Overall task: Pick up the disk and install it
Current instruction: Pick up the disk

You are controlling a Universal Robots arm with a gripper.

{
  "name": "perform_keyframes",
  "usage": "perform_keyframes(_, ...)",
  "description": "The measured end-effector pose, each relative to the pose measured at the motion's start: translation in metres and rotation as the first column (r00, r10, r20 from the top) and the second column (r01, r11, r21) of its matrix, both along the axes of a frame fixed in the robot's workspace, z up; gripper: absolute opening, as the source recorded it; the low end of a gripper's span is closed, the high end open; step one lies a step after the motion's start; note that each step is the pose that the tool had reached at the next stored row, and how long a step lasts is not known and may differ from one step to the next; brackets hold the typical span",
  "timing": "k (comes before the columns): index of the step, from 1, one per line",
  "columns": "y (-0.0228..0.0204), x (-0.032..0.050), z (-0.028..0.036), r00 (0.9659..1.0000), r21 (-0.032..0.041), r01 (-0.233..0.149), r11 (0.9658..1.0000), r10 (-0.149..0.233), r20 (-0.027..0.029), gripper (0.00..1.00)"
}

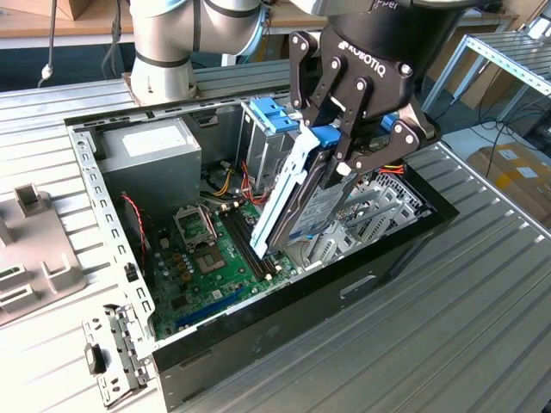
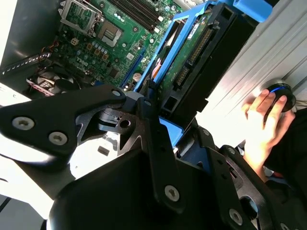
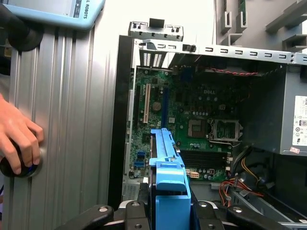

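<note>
The fingers (image 1: 351, 142) are pinching the disk (image 1: 297, 202) by its upper blue-railed end. The disk is hanging steeply tilted inside the open computer case (image 1: 284, 314), its lower end reaching down near the motherboard (image 1: 202, 267); contact cannot be confirmed. A person's hand (image 3: 17, 139) is resting on the bench (image 1: 482, 284) beside the case.

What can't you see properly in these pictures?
- Exterior view: the disk's top end, covered by the gripper clamped on it.
- Exterior view: the case floor beneath the disk, hidden by the disk.
- Second wrist view: part of a round knob, under a hand; the edge cuts off the rest of the person.
</note>
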State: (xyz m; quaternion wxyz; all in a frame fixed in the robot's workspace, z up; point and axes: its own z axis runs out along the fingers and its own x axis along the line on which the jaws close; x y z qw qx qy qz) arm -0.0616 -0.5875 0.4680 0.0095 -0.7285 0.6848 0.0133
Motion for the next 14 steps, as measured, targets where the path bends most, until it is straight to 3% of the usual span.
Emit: perform_keyframes(14,-0.0015,0.0039,0.0000,1.0000,0.0001,0.000,1.0000,0.000,0.0000,0.37)
